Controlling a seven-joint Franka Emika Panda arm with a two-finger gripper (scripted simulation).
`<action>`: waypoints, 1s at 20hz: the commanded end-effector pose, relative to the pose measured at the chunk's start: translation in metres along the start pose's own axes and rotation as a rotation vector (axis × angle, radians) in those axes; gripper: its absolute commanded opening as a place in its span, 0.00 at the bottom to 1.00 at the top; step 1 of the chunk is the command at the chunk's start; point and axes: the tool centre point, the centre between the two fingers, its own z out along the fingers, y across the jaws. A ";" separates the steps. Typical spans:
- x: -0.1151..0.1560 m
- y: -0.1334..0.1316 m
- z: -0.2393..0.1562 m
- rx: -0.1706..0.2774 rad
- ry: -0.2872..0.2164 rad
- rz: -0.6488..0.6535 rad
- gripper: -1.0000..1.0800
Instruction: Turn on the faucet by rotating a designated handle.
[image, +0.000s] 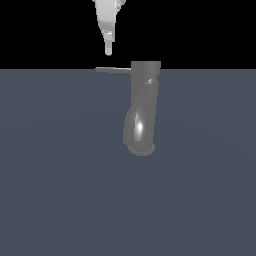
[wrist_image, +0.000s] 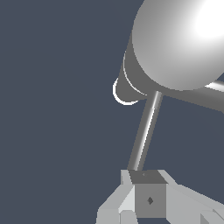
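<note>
on blue-grey floor | glossy grey faucet (image: 141, 107) | thin straight handle (image: 113, 70)

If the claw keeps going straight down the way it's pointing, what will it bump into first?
Probably the handle. The claw hangs just above the rod's free end, with a small gap showing. The wrist view agrees, though depth is hard to judge, so it might just slip past.

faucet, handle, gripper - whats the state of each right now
faucet: standing on the grey surface, spout curved downward, no water visible.
handle: sticking out sideways from the top of the faucet body toward the exterior view's left, not gripped.
gripper: just above the handle's free end, holding nothing; whether it is open or shut cannot be told.
</note>
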 end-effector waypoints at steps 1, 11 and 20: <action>-0.002 -0.010 0.010 0.003 0.010 0.063 0.00; -0.006 -0.034 0.039 0.015 0.043 0.226 0.00; -0.007 -0.040 0.046 0.019 0.051 0.265 0.00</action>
